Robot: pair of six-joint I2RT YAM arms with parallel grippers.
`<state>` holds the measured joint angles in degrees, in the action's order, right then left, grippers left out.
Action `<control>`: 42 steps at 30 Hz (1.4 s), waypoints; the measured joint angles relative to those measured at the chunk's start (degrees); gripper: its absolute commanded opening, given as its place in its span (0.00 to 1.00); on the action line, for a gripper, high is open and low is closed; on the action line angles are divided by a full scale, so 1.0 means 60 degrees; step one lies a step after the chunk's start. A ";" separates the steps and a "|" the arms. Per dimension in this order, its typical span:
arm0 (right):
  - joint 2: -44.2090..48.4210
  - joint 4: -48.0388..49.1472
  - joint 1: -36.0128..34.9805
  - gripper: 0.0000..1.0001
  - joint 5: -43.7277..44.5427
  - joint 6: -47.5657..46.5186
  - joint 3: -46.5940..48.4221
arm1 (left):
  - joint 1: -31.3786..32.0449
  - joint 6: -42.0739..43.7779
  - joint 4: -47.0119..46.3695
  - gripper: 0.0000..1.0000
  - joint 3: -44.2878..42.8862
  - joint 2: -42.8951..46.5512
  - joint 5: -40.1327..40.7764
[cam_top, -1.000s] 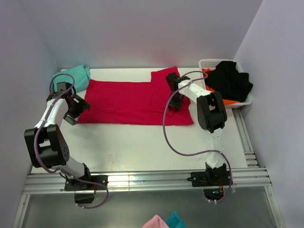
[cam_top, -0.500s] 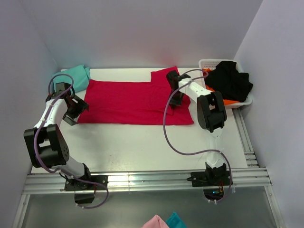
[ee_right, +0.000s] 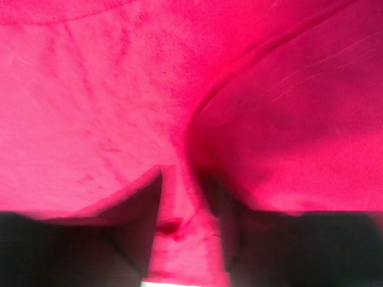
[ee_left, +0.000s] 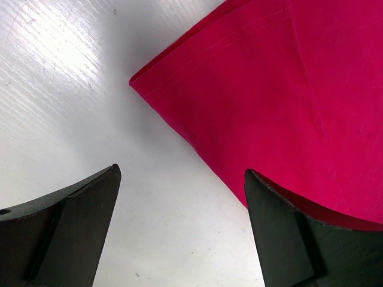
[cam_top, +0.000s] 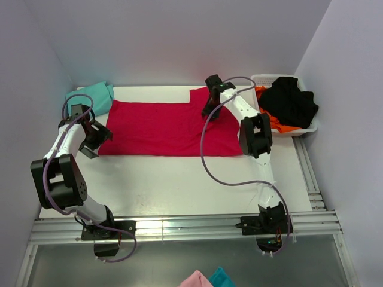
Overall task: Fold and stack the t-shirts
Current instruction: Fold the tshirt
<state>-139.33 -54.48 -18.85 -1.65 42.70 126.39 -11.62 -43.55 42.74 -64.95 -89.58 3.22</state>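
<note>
Left gripper (ee_left: 181, 179) released at the red shirt's (cam_top: 161, 125) near-left corner; right gripper (ee_right: 184, 197) opening near that shirt's far-right sleeve.
Left jaws stand wide above the table (cam_top: 179, 179) with nothing between them, one finger at the shirt's edge. Teal shirt (cam_top: 96, 95) lies bunched in the far-left corner, just beside the red shirt, which is spread across the table's far half. Right jaws stand partly open over red cloth. Basket (cam_top: 266, 76) at far right holds black and orange clothes.
</note>
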 measured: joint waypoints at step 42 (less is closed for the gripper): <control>0.2135 0.0882 0.0313 0.82 0.0131 0.0692 -0.3661 | -0.0007 -0.0073 -0.0648 0.90 0.1475 0.1096 -0.1075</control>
<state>-126.52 -49.19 -16.97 -0.86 46.85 104.42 -11.66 -43.99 38.85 -56.10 -83.00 -3.22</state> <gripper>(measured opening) 0.823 0.901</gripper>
